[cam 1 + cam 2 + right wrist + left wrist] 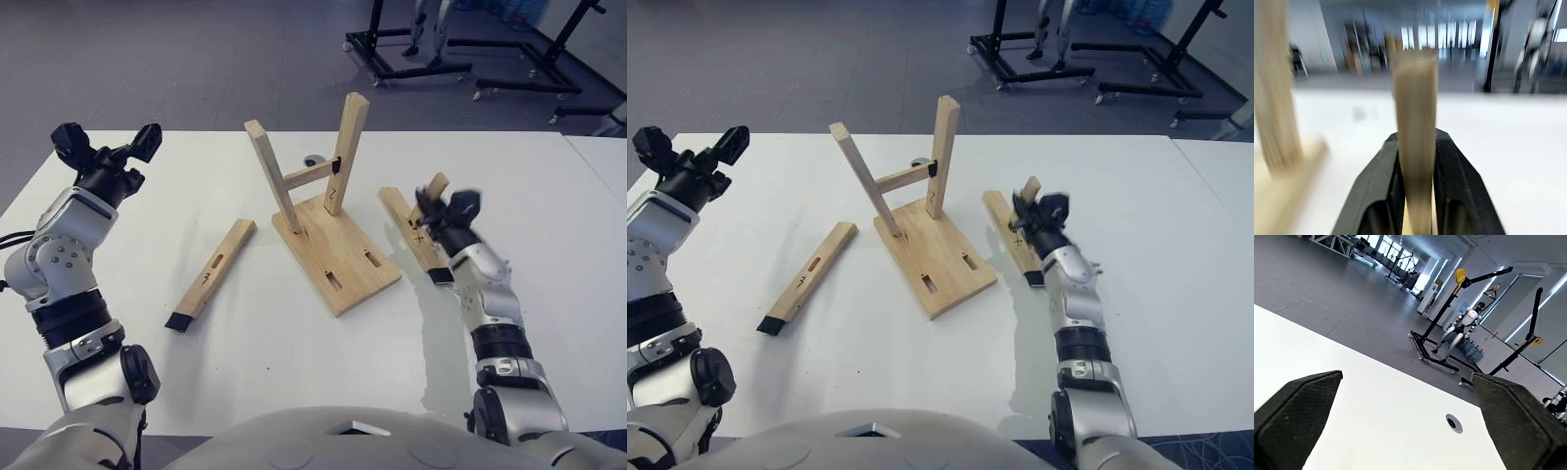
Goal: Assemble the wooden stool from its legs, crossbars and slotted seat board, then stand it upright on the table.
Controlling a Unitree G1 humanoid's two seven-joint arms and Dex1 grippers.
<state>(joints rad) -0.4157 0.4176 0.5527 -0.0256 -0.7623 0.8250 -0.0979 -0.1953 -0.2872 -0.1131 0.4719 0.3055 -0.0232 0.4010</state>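
**Clamped crossbar: how we can lose it**

Closest to us, our right gripper presses its fingers on both sides of a short wooden piece, which we judge to be a crossbar. It points upward over a loose leg lying on the table. Beside it on the left lies the seat board. The standing legs lean in its slots, joined by a fitted crossbar. A second loose leg lies well apart on the left. Our left gripper is spread wide and holds nothing, raised over the far left corner.

We grip only one end of the piece, so it may twist between the pads if we push it in at an angle. Nothing steadies the board, so a sideways push may tip the leaning legs or slide the board away.
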